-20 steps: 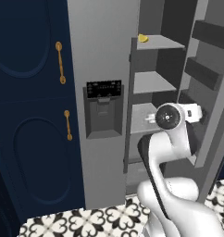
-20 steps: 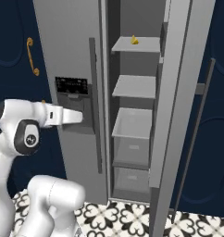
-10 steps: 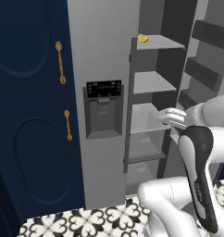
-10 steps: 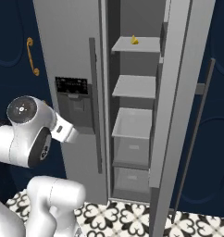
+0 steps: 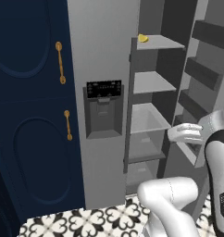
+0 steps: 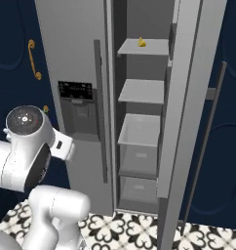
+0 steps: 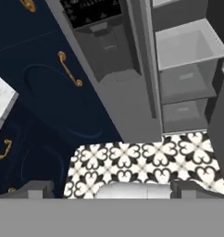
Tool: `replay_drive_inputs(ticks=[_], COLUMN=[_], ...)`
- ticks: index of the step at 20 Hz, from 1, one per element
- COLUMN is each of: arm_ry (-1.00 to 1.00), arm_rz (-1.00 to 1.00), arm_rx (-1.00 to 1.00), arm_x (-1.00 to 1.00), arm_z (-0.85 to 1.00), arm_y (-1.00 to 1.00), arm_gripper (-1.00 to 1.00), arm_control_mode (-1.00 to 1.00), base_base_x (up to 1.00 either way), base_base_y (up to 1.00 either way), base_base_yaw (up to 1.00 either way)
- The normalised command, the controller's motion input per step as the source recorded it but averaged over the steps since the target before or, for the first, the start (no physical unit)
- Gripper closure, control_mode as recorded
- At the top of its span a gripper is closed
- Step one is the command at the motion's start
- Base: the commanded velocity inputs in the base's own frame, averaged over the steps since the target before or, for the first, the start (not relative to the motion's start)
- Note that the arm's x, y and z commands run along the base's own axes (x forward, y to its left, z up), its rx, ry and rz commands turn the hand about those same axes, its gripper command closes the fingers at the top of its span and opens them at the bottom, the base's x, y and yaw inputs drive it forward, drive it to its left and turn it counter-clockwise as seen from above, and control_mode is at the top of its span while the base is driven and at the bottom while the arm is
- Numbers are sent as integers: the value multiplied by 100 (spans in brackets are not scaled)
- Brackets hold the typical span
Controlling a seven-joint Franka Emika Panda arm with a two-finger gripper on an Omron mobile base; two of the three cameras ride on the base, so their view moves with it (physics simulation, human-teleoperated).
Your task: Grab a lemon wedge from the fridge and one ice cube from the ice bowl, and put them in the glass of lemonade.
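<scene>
The grey fridge [image 5: 102,60] [image 6: 71,49] stands with its right door swung open. A tiny yellow lemon wedge [image 5: 142,38] [image 6: 141,43] lies on the top shelf inside. My gripper [image 7: 114,190] is open and holds nothing, its fingertips [image 7: 39,189] far apart. It looks down past the dispenser recess [image 7: 102,41] at the fridge's lower drawers [image 7: 185,81] and the floor, well below the wedge. The ice bowl and the glass of lemonade are out of view.
Navy cabinets with gold handles [image 5: 61,62] stand left of the fridge. The open door [image 6: 188,97] with its bins [image 5: 202,74] juts out on the right. Black-and-white patterned tiles [image 7: 146,162] cover the floor, and a marble counter corner [image 7: 0,104] shows at left.
The arm has swung and folded back from in front of the shelves, its elbow moving right in the left base view. The gripper has stayed open. Fridge and wedge are unmoved.
</scene>
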Motion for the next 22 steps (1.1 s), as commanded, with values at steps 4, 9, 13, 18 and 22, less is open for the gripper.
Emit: replay_drive_inputs(ticks=[4, 9, 13, 18, 22], arm_ry=[-17, -3, -4, -1, -5], arm_rz=[1, 0, -4, -5, -10], arm_rx=[-22, -4, 0, 0, 0], arm_x=[-43, 0, 1, 0, 0], arm_z=[-28, -32, -12, -10, -17], arm_y=[5, 0, 0, 0, 0], arm_gripper=[-100, -100, -100, -100, -100], arm_control_mode=[-100, -100, -100, -100, -100], base_base_x=[0, 0, 0, 0, 0], base_base_y=[0, 0, 0, 0, 0], base_base_yaw=[0, 0, 0, 0, 0])
